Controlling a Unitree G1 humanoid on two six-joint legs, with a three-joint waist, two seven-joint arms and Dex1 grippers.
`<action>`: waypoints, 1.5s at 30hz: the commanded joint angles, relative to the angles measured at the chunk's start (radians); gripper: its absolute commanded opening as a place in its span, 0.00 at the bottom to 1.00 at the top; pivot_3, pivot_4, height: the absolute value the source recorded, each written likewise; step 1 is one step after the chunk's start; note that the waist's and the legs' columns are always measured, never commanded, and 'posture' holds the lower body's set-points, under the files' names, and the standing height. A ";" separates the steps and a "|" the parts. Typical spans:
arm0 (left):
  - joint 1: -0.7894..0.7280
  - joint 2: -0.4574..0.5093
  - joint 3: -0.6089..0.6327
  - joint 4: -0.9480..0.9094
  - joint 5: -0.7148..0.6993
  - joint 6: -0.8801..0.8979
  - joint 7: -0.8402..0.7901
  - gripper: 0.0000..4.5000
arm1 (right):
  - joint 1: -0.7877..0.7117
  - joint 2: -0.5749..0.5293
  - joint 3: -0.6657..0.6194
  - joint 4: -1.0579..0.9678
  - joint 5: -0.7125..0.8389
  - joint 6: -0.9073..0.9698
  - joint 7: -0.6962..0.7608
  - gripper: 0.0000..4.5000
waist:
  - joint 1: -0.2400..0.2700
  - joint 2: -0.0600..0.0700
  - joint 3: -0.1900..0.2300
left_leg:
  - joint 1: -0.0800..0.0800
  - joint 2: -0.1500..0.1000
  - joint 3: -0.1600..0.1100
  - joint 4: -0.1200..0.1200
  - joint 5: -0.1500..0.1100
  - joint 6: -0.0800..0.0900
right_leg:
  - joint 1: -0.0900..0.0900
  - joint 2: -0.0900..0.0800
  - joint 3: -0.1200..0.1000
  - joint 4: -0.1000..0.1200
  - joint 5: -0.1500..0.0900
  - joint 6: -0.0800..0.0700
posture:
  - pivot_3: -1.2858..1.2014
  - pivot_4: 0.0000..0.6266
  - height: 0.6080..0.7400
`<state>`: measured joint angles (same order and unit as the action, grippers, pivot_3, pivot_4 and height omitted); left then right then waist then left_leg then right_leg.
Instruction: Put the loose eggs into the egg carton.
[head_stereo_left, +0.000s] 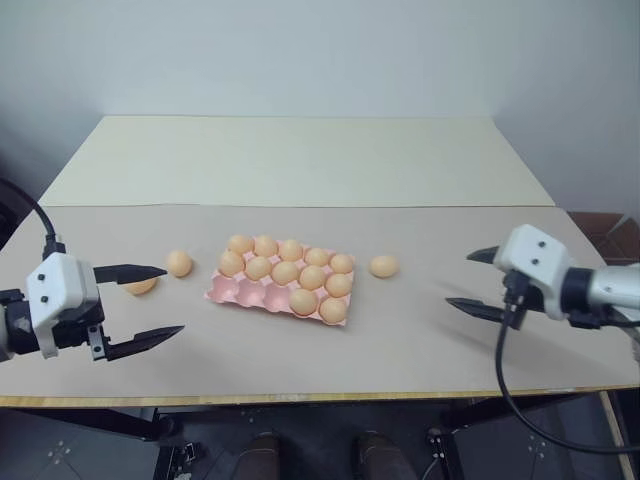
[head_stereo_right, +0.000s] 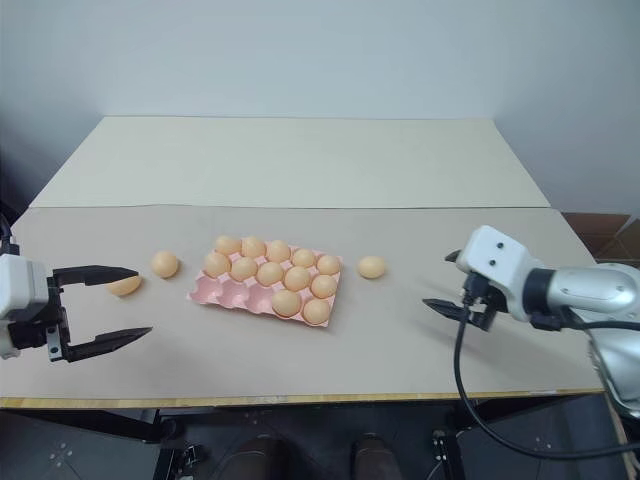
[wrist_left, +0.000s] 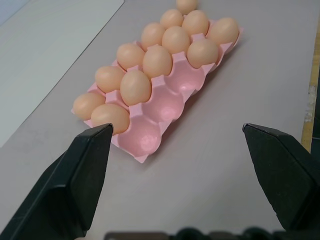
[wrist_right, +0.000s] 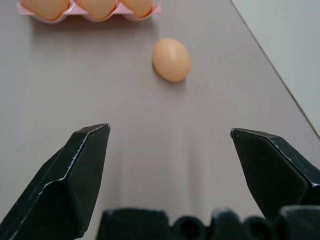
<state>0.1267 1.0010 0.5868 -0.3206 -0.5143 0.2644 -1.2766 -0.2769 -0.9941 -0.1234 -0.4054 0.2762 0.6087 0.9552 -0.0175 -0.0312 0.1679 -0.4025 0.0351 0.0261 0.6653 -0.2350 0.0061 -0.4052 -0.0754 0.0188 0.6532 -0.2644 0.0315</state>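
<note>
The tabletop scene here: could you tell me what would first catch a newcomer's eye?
The pink egg carton at the table's middle stands out, mostly filled, with three empty cups along its near row. Loose eggs lie beside it: one on its right, two on its left. The open left gripper and right gripper flank them.

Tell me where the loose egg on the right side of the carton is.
In the head views the loose egg lies on the table just right of the egg carton, apart from it, between the carton and the open right tool.
</note>
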 joint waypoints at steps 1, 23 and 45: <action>-0.017 0.013 -0.005 -0.003 -0.002 -0.012 0.007 1.00 | -0.108 0.061 0.115 0.086 -0.060 -0.066 -0.028 1.00 | -0.001 0.000 0.000 | 0.000 0.000 0.000 0.000 0.000 0.000 | 0.000 0.000 0.000 0.000 0.000 0.000 | 0.52 0.24 1.00; -0.043 -0.027 -0.090 -0.079 -0.017 0.020 0.100 1.00 | -0.440 0.407 0.420 0.719 -0.377 -0.424 -0.113 1.00 | 0.002 0.000 0.000 | -0.002 -0.001 0.000 0.000 0.000 0.000 | -0.003 -0.001 0.000 0.002 0.000 0.000 | 0.52 0.24 1.00; 0.092 -0.011 0.041 -0.038 0.008 -0.019 0.030 1.00 | -0.444 0.507 0.301 0.183 -0.241 0.017 -0.134 0.44 | -0.004 0.001 0.000 | -0.002 0.001 -0.001 -0.001 0.000 -0.001 | -0.005 0.000 0.001 0.004 0.000 0.000 | 0.52 0.24 1.00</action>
<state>0.2139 0.9758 0.5848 -0.3589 -0.5092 0.2627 -1.2365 -0.6965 -0.5108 0.1998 -0.1173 -0.0143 0.5343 0.8350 -0.0213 -0.0306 0.1682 -0.4044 0.0359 0.0253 0.6645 -0.2346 0.0055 -0.4098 -0.0749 0.0194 0.6570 -0.2641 0.0309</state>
